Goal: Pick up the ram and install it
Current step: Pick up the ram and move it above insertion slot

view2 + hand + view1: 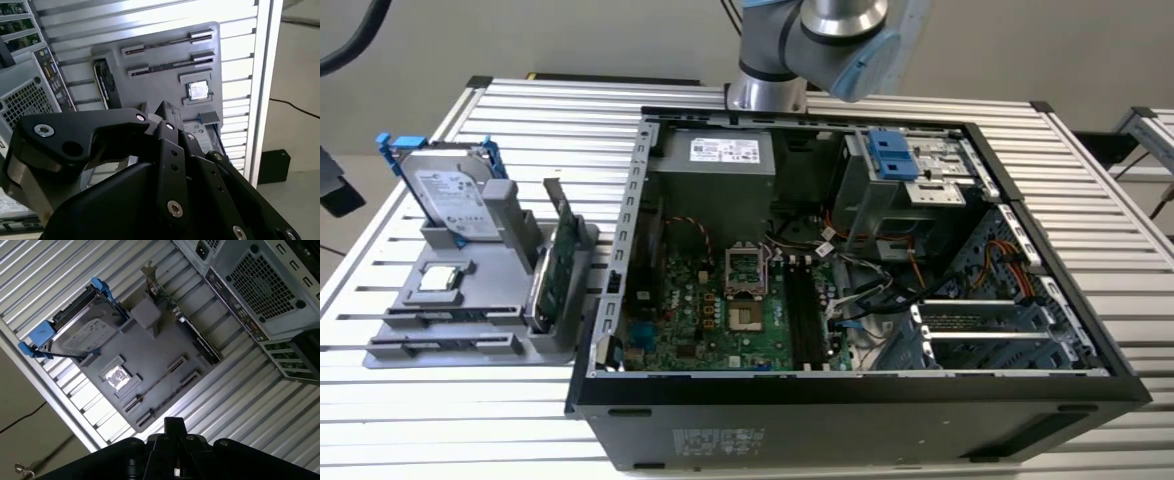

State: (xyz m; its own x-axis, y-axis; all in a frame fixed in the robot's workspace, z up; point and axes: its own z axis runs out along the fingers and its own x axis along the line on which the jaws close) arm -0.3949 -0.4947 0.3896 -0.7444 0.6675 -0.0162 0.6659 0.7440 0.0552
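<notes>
Gripper (173, 424) (164, 107) is seen in both wrist views as a black linkage, held above the tabletop (534, 110) (slatted aluminium). The jaws are pressed together.

Below the gripper, a gray holder (155, 347) is laid flat on the slats. The ram (167, 43) is seated in this holder, edge-on in a long slot between end clips, and is read as a thin line. It is well apart from the gripper and untouched by it. A second slot of the same kind is set just beside the first, parallel to it. What it carries cannot be made out.

A square processor chip (116, 377) is bedded in the holder near the slots. Farther along, a silver hard drive (82, 335) in a blue bracket is stood on edge. A green card (554, 265) is held upright along the holder's side nearest the computer case (630, 230).

In the exterior view the holder is placed at the exterior view's left of the case. The case is laid on its side with the panel off (interior fully exposed). Inside, the motherboard (707, 320) is seen, with long black slots (807, 315) beside the processor socket. The arm (834, 40) is seen beyond the case's far wall.
</notes>
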